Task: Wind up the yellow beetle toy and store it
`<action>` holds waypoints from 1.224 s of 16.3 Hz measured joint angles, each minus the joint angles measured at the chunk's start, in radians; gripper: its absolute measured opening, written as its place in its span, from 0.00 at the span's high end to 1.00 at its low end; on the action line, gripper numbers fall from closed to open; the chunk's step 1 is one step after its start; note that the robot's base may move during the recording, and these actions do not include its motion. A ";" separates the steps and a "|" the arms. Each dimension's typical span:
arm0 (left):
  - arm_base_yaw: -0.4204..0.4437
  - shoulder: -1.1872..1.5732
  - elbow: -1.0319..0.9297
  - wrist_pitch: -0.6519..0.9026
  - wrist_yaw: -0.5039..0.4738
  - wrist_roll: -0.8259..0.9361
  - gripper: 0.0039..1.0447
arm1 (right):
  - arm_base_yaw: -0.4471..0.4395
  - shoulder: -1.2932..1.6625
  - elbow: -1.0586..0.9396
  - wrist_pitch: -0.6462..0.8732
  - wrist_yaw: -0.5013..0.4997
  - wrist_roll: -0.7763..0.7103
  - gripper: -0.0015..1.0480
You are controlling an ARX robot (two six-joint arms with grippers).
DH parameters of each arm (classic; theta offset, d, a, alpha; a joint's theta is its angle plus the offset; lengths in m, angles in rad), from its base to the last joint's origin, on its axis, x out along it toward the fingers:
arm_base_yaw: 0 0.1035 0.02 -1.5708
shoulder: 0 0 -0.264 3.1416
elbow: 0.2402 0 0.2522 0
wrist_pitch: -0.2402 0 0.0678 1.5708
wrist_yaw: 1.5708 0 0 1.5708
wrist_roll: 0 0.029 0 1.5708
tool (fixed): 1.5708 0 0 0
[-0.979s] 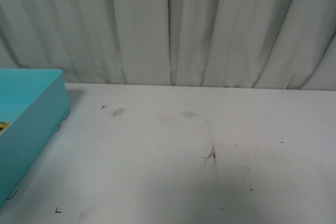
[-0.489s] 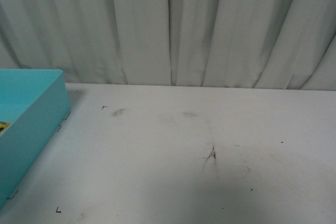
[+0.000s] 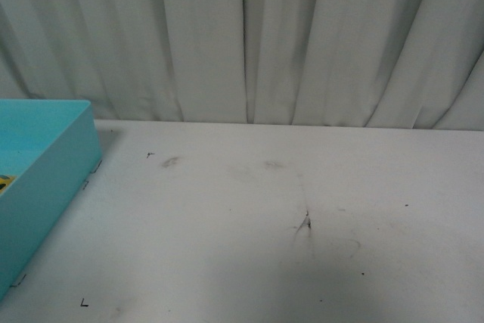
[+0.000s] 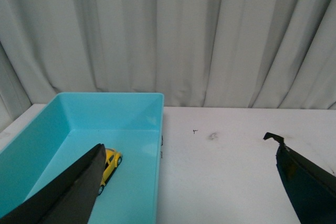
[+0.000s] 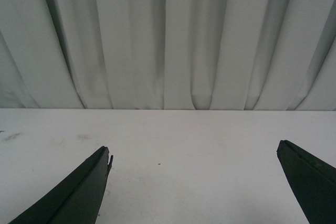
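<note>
1. The yellow beetle toy (image 4: 109, 162) sits on the floor of the turquoise bin (image 4: 136, 100) — glossy yellow, rounded body, a dark wheel showing low on its side. One black finger of the left gripper (image 4: 189, 182) hides its left side in the left wrist view.
2. In the front view only a sliver of yellow (image 3: 4, 181) shows inside the bin (image 3: 57, 164), right at the frame edge; too little to make out shape there.
3. The toy stands apart from the bin's walls, around the middle of the floor, and nothing is touching it.
4. Left gripper: fingers spread wide, one finger (image 4: 68, 192) over the bin, the other out over the table beside the bin — nothing held between them.
5. Right gripper (image 5: 194, 182): fingers (image 5: 79, 192) just as wide apart, hovering over bare tabletop, well away from the bin, holding nothing.
6. The table (image 3: 249, 247) is white and scuffed, with grey smudges, a dark scratch mark (image 3: 305, 224) out beyond the bin and small black corner marks (image 3: 83, 302) close to the bin's wall.
7. Behind the bin and the table hangs a pale pleated curtain (image 3: 242, 35), filling the whole backdrop.
</note>
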 joint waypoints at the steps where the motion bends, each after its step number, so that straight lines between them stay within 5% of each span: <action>1: 0.000 0.000 0.000 0.000 0.000 0.000 0.07 | 0.000 0.000 0.000 0.000 0.000 0.000 0.06; 20: 0.000 0.000 0.000 0.000 0.000 0.000 0.06 | 0.000 0.000 0.000 -0.001 0.000 0.000 0.06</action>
